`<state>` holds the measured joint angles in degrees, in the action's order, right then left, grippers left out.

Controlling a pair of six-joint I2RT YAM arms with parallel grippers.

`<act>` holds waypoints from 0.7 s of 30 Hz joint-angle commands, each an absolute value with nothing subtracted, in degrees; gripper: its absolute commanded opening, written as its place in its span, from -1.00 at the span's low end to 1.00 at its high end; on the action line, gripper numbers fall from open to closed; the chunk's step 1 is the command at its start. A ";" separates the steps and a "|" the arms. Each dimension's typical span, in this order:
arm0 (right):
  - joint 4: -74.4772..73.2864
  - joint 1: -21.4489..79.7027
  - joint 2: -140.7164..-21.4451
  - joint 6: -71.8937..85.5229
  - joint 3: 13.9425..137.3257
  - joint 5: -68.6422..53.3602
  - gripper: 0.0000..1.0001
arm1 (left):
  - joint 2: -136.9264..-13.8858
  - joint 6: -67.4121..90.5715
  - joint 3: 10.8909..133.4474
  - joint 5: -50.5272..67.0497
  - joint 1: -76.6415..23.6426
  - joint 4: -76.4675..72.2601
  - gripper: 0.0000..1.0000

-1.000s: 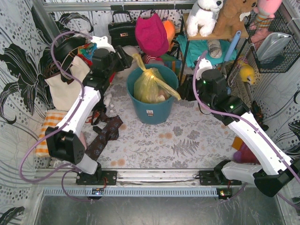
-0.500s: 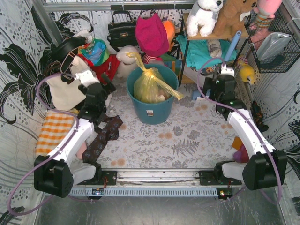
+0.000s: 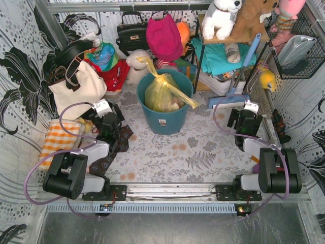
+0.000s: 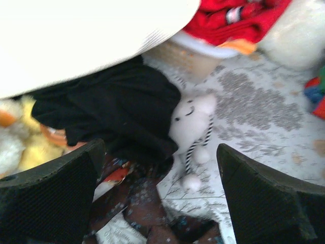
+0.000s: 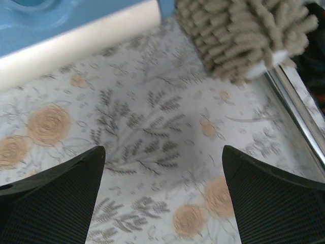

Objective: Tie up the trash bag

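The yellow trash bag (image 3: 161, 91) sits in the teal bucket (image 3: 165, 121) at the middle back. Its top is gathered, with one tail sticking up at the left and one hanging over the right rim. Both arms are folded low near their bases, well away from the bag. My left gripper (image 3: 112, 113) (image 4: 160, 203) is open over dark cloth and the floral mat, nothing between its fingers (image 4: 51, 198). Over bare floral mat, my right gripper (image 3: 239, 116) (image 5: 162, 198) is open and empty too. Neither wrist view shows the bag.
A cream tote (image 3: 76, 91) (image 4: 76, 35), black cloth (image 4: 111, 107) and a small white plush (image 4: 190, 122) lie by the left gripper. A blue mop base (image 3: 228, 99) (image 5: 66, 20) and grey mop head (image 5: 244, 35) lie ahead of the right gripper. A toy shelf (image 3: 228, 35) stands behind.
Both arms have drawn back from the bucket and folded down toward their bases. Both grippers have opened wide. The bag stays in the bucket.
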<state>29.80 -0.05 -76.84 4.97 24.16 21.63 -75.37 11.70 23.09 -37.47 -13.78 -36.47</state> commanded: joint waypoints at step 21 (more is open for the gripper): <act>73.83 -0.09 -88.00 -1.86 11.34 5.78 0.93 | -71.75 1.44 18.87 -25.00 -13.84 -51.10 0.98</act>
<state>70.06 -0.10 -88.09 -1.23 10.44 6.37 -72.88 2.15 20.40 -23.51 -13.82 -50.15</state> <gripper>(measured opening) 0.969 0.994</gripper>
